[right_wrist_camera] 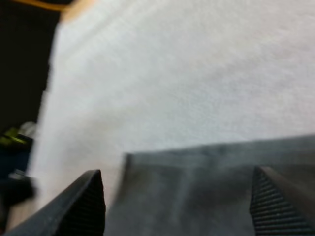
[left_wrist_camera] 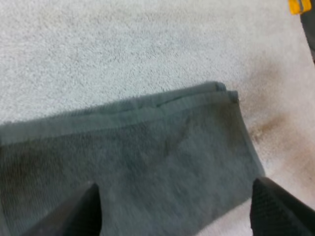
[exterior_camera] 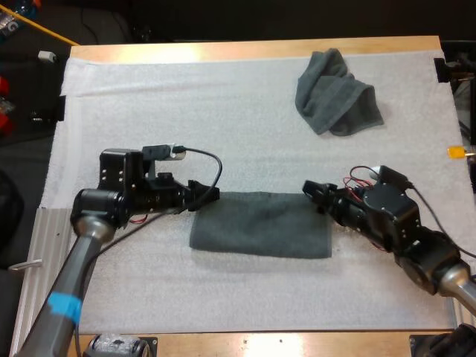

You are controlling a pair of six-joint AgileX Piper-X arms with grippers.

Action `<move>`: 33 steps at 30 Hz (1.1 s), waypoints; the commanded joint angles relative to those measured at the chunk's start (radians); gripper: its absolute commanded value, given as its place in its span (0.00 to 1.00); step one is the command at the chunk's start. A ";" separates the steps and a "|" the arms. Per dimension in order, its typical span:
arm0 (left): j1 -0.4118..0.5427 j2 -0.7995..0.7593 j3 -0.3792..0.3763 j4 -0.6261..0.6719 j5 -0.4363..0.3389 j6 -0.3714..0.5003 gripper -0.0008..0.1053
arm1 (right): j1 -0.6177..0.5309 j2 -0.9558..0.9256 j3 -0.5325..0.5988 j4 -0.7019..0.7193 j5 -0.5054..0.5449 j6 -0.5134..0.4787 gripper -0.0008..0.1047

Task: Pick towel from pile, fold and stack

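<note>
Grey-green cloth, soft and limp by our judgement, best pinched at the corners. Folded towel (exterior_camera: pixel 260 223) lay between left gripper (exterior_camera: pixel 210 195) and right gripper (exterior_camera: pixel 311 189), one at each end, both spread. Crumpled towel (exterior_camera: pixel 336 93) sat well beyond its far right corner.

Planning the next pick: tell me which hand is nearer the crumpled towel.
Right. Right hand: nearward of the crumpled towel. Left hand: farther, across the folded towel.
</note>
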State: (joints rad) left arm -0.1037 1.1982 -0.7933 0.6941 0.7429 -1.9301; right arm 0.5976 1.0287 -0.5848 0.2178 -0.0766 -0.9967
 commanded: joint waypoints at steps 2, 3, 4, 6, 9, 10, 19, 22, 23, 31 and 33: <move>0.003 -0.059 -0.007 0.042 -0.023 0.014 0.59 | -0.005 -0.042 -0.032 0.157 0.008 -0.080 0.59; 0.003 -0.085 -0.007 0.060 -0.029 0.015 0.59 | -0.005 -0.058 -0.044 0.208 0.011 -0.104 0.59; 0.003 -0.103 -0.007 0.075 -0.032 0.016 0.59 | -0.005 -0.068 -0.053 0.246 0.014 -0.116 0.59; 0.003 -0.165 -0.007 0.117 -0.046 0.022 0.59 | -0.005 -0.102 -0.077 0.338 0.022 -0.154 0.59; 0.003 -0.256 -0.007 0.171 -0.089 0.028 0.59 | -0.005 -0.143 -0.104 0.438 0.031 -0.190 0.59; 0.003 -0.283 -0.007 0.187 -0.097 0.029 0.59 | -0.005 -0.155 -0.109 0.458 0.031 -0.197 0.59; 0.003 -0.516 -0.007 0.366 -0.130 0.029 0.59 | -0.005 -0.267 -0.117 0.611 0.028 -0.205 0.59; 0.003 -0.586 -0.007 0.423 -0.130 0.029 0.59 | -0.005 -0.299 -0.117 0.668 0.023 -0.205 0.59; 0.003 -0.615 -0.007 0.449 -0.130 0.029 0.59 | -0.005 -0.311 -0.117 0.693 0.016 -0.205 0.59; 0.003 -0.781 -0.007 0.618 -0.137 0.049 0.59 | -0.005 -0.409 -0.117 0.825 0.012 -0.205 0.59; 0.003 -0.799 -0.007 0.641 -0.152 0.053 0.59 | -0.005 -0.420 -0.117 0.837 0.012 -0.205 0.59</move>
State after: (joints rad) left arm -0.1037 0.4013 -0.7945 1.3289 0.6046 -1.8820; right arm 0.5976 0.6138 -0.6930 1.0428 -0.0616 -1.1898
